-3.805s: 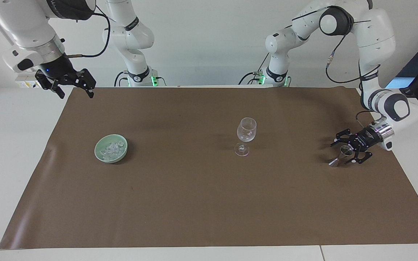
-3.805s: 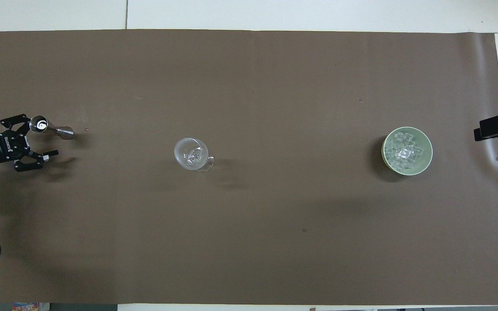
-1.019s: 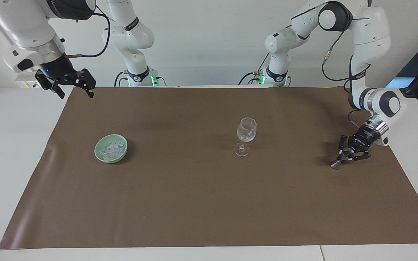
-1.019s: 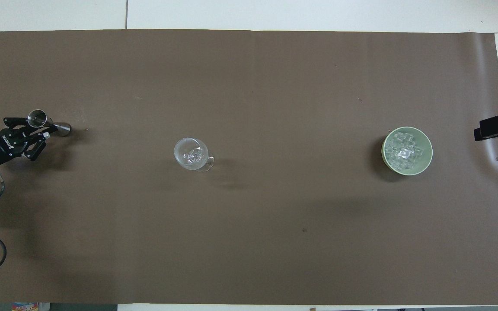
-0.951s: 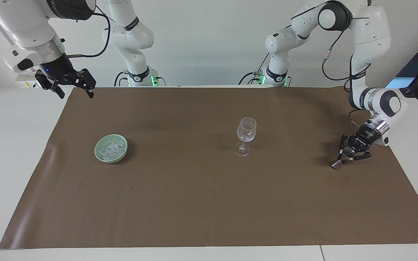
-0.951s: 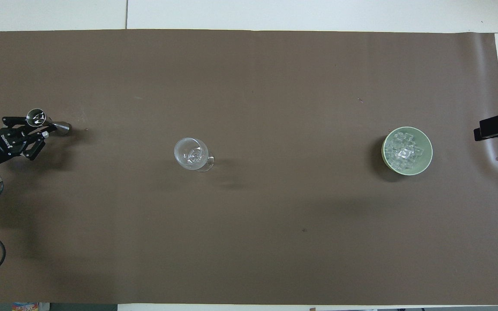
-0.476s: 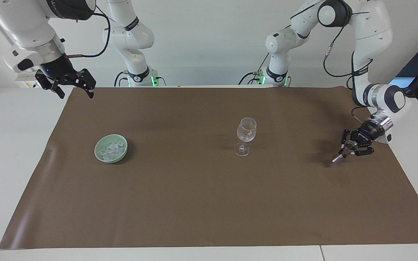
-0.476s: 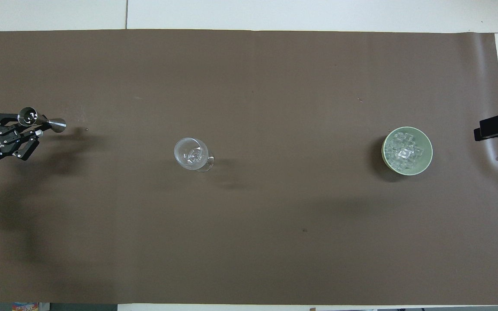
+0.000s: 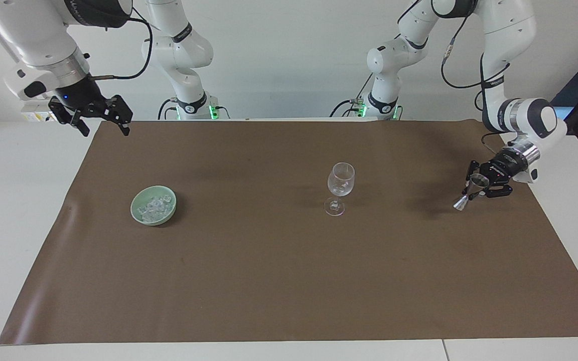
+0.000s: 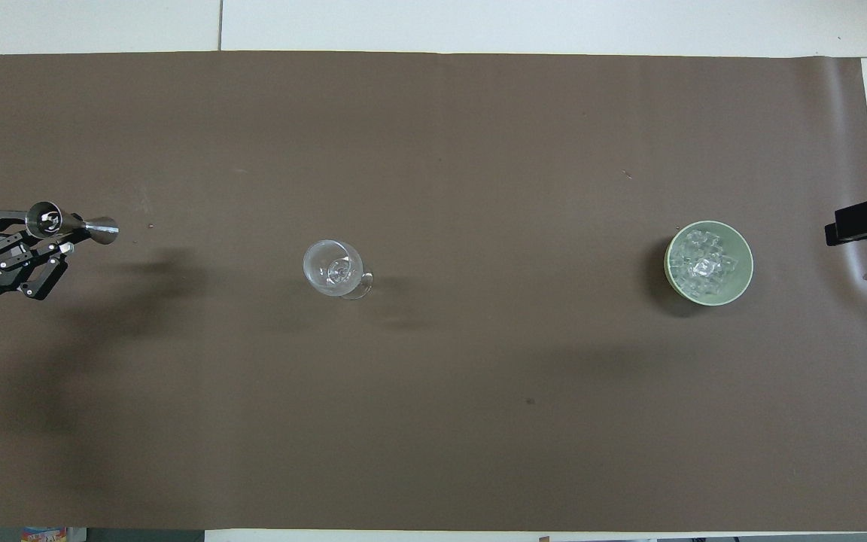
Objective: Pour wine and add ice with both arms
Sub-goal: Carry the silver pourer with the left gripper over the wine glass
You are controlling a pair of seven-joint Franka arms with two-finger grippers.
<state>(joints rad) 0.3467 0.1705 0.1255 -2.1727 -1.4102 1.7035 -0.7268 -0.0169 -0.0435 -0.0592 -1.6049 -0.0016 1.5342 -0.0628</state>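
Two arms: both are mine; the right arm waits, the left arm carries.
Right gripper (image 9: 99, 116): jaws spread and holding nothing, raised over the short edge of the brown mat (image 9: 289, 281), well apart from the wine glass (image 9: 340, 186), out at the right arm's end of the table.
Ice (image 9: 154, 206): small clear chunks heaped in the pale green bowl (image 9: 140, 215), well apart from the wine glass toward the right arm's end.
Wine glass: upright, empty as far as I can see, my landmark and the pour target.
Steel jigger (image 9: 470, 191): off the mat, pinched at its upper cone, long axis tilted so the lower cone points toward the wine glass.
Left gripper (image 9: 480, 186): jaws pressed onto the jigger, over the mat toward the left arm's end, well apart from the wine glass.
Deciding relation: as I judge it, the wine glass lies sideways from my left jaws toward the table's middle, so the left arm is the nearer one for the pour.
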